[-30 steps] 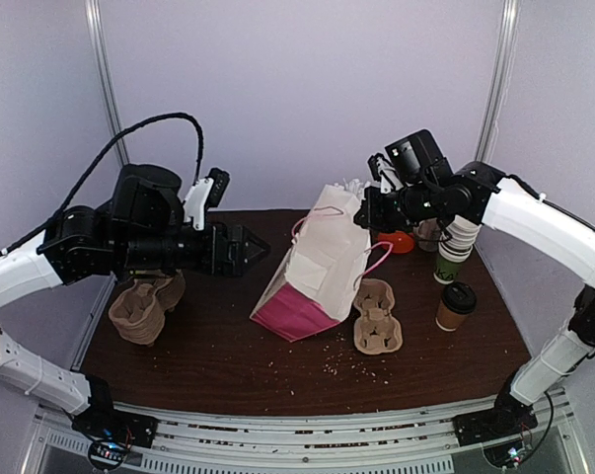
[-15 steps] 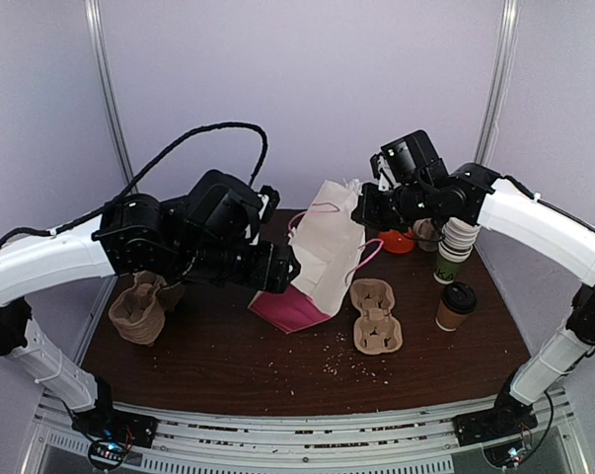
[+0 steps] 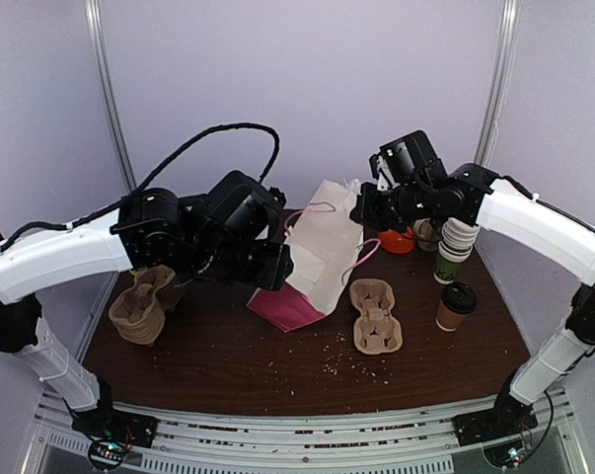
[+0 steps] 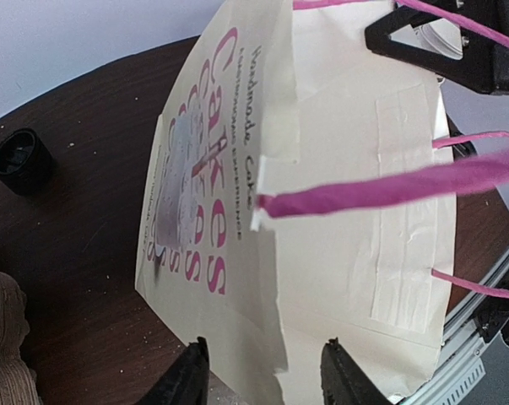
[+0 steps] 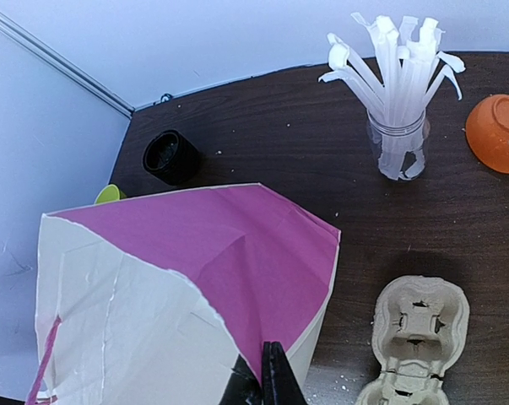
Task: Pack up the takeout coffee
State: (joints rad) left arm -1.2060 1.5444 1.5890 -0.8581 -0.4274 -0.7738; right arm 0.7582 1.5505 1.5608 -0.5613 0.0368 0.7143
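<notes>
my right jaws clenched on paper bag (image 3: 322,247) rim, my left jaws apart astride its edge, takeout coffee (image 3: 456,306) upright on worktop (image 3: 228,365)

paper bag (image 4: 355,245), pink print "Handmade", "Cakes"

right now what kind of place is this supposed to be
Probably a mock coffee-shop takeout counter set up in a robot test booth: a lidded coffee cup, a cardboard cup carrier and a paper cake bag are on a table between plain walls.
</notes>
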